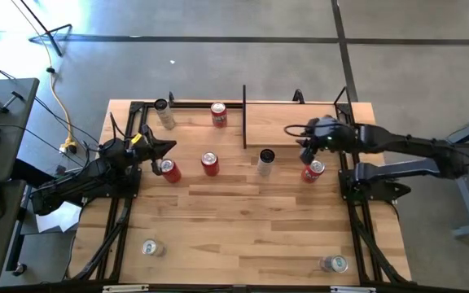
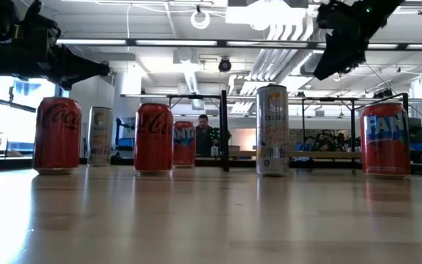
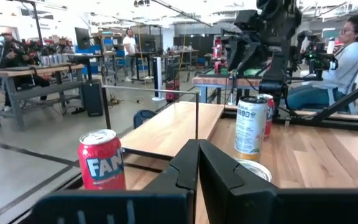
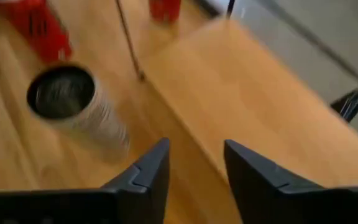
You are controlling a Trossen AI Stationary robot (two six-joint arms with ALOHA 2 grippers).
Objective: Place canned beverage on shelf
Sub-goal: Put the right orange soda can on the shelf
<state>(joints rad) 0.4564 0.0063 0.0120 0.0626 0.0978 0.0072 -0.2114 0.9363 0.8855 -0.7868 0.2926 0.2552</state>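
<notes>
Several cans stand upright on the plank tabletop: a red Fanta can [image 1: 313, 171] below my right gripper, a tall white can [image 1: 265, 161], two red cola cans [image 1: 210, 163] [image 1: 169, 169], and another Fanta can [image 1: 218, 114]. The shelf [image 1: 295, 126] is a pale board with thin black posts at the table's far right. My right gripper [image 1: 305, 146] [image 4: 196, 162] hangs open and empty above the shelf's near edge, between the white can [image 4: 67, 102] and the Fanta can. My left gripper [image 1: 168, 147] [image 3: 197, 163] is shut and empty, above the left cola can.
A tall silver can [image 1: 165, 114] stands at the far left. Two silver cans [image 1: 151, 247] [image 1: 334, 263] stand near the table's near edge. A black upright post [image 1: 244, 114] marks the shelf's left end. People and workbenches show in the room beyond the table.
</notes>
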